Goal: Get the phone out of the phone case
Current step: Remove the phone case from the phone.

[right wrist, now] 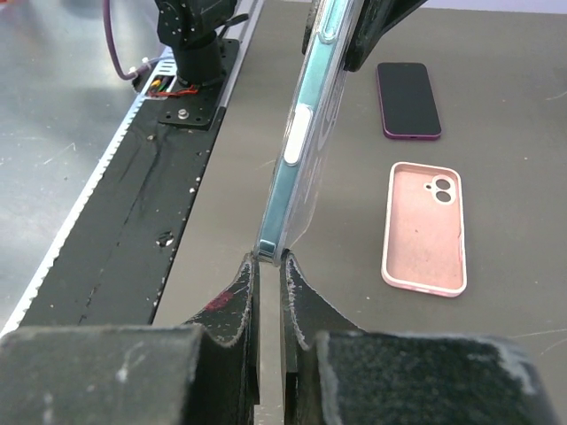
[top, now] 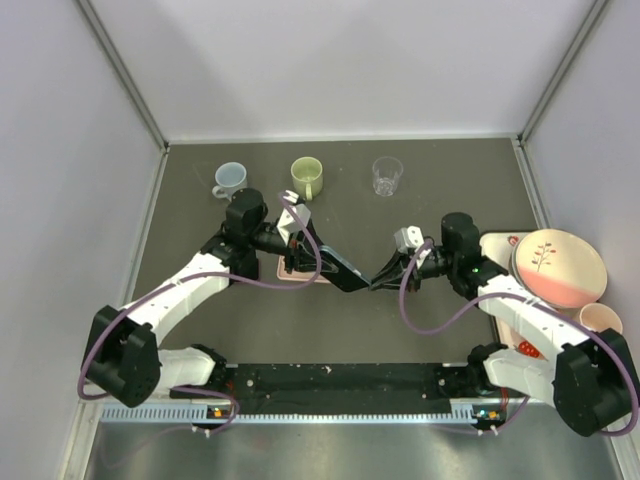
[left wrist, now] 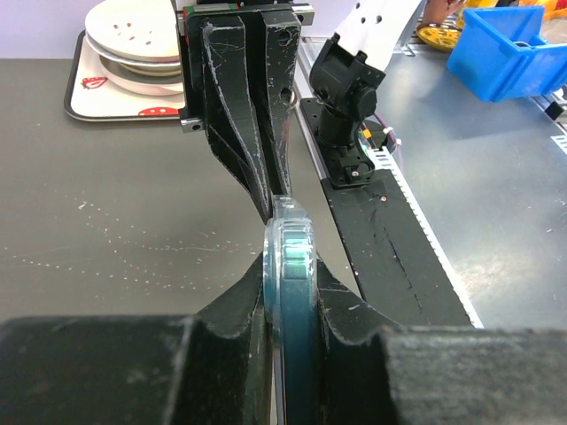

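Left jaws and right jaws are clamping shut on opposite ends of the phone [left wrist: 288,257], holding it edge-up over the tabletop's [top: 450,200] middle. Phone is still sitting in its clear case [right wrist: 316,146]; prying it out is remaining.

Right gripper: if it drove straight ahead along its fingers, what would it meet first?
No free way ahead: the right gripper is shut on the near end of the teal phone in its clear plastic case, which runs straight along that line. Beyond it, the left gripper clamps the far end.
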Available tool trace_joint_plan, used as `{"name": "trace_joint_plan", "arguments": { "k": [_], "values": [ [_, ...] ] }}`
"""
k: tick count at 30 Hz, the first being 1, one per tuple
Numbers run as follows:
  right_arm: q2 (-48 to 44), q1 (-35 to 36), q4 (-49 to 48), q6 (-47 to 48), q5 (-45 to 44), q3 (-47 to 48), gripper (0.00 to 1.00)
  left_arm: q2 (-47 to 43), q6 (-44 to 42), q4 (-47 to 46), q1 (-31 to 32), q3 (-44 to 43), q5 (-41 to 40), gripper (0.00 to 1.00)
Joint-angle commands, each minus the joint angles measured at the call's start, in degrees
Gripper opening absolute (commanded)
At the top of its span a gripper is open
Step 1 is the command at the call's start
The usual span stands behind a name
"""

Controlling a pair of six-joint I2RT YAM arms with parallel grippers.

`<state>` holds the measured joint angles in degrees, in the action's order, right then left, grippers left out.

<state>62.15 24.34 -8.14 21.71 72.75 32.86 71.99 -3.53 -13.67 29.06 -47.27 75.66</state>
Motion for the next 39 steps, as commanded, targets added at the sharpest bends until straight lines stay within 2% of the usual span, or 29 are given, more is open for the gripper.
{"name": "trace_joint_plan", "arguments": {
  "k": [1,3,4,14,17,18,21,28,31,39],
  "values": [
    [-0.54,0.18,-8.33,3.32,-4.97,5.71,0.00,0.00,-0.07,4.88,4.87,-0.20,12.76,0.00],
    [-0.36,0.18,0.80,7.97,-6.04,9.40,0.00,0.26,-0.16,4.88,4.95,-0.28,12.41,0.00],
    [-0.28,0.18,2.24,7.99,-6.74,10.81,0.05,0.35,-0.16,4.88,4.95,-0.28,12.23,0.00],
    [-0.36,0.71,12.00,12.65,-6.57,13.54,0.24,0.70,-0.34,4.88,4.95,-0.46,10.12,0.00],
    [-0.36,0.97,13.41,14.05,-6.13,13.90,0.19,0.96,-0.16,4.80,4.95,-0.55,9.95,0.00],
    [-0.36,0.89,13.85,14.40,-5.96,13.98,0.10,1.05,-0.25,4.88,4.95,-0.55,9.95,0.00],
    [-0.19,1.06,15.52,16.34,-5.78,14.42,0.00,1.05,-0.25,4.88,4.95,-0.55,9.77,0.00],
    [-0.45,1.76,17.89,19.67,-4.37,14.86,0.00,1.49,0.01,4.88,5.04,-0.55,10.56,0.00],
    [-0.89,2.64,21.49,26.07,-4.46,14.95,0.00,1.49,0.10,4.88,5.13,-0.55,11.26,0.00],
    [-1.59,4.40,25.81,32.25,-5.25,15.65,0.00,2.28,0.28,4.88,5.75,-0.46,12.41,0.00]
  ]
}}
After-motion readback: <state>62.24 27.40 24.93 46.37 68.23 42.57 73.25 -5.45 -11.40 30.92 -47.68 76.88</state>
